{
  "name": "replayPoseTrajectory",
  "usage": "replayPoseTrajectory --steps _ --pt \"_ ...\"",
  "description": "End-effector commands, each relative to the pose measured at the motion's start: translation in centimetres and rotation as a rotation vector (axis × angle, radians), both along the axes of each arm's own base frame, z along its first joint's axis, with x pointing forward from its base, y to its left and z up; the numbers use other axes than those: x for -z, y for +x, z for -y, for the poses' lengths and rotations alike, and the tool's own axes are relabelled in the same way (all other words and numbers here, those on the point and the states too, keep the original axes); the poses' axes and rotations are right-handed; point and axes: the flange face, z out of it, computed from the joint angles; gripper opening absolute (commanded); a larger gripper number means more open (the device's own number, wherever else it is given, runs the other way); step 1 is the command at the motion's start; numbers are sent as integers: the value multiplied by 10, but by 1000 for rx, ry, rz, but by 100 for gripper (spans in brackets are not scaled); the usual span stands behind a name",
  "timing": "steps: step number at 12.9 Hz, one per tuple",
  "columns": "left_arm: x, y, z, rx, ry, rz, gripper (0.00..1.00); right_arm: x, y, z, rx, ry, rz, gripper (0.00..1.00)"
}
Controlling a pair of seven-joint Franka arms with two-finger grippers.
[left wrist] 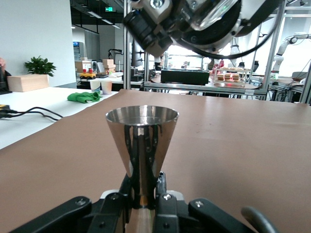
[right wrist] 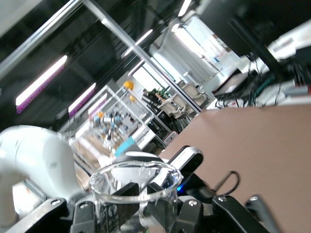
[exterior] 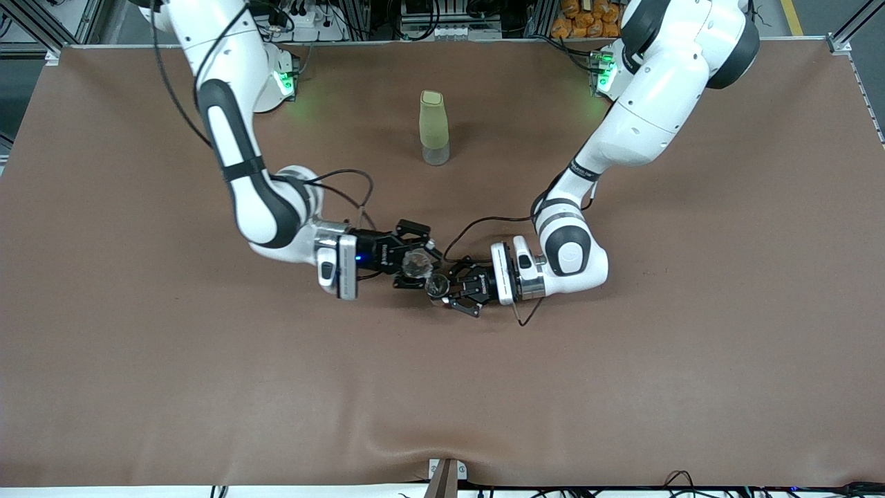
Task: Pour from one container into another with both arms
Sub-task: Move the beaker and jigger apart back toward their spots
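Both arms are mid-table w/ their hands brought together, so the pick-up part looks done and the pour itself is what's in hand. The left gripper (exterior: 462, 286) is clamped on the narrow base of a steel cone cup (left wrist: 142, 145), which stands upright w/ its mouth open upward in the left wrist view; can't tell whether anything is inside it. The right gripper (exterior: 408, 259) has its fingers closed on a clear glass beaker (right wrist: 133, 191), held up over the steel cup; in the left wrist view the glass shows overhead, high up and off to the right of the cup's rim. The right wrist view is rolled well off level, so the beaker is prob. tipped toward the cup, but no stream or liquid is visible in any view, and I can't say if the glass is full, part empty or dry. In the front view the two vessels sit just beside each other, maybe touching at the rims — too small to be sure. A tall pale-green bottle (exterior: 434, 128) stands alone on the brown table (exterior: 207, 387), farther from the front camera than the grippers, between the two arm bases, well apart from both hands. Judgement: grasps done, alignment done or nearly so; left = finish the tilt, empty the glass into the cup, level it, set both down.
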Motion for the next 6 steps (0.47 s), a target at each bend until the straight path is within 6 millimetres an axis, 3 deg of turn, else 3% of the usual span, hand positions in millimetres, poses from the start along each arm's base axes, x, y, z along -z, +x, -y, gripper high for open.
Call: replayPoseTrajectory --steps 1,3,6 --pt "-9 19 -30 -39 -32 65 0 -23 18 59 -52 -18 244 0" --pt "-7 29 -55 -18 -60 80 0 -26 29 115 -117 -56 385 0" --pt "-4 47 -114 22 -46 112 0 -30 32 196 -220 -104 535 0"
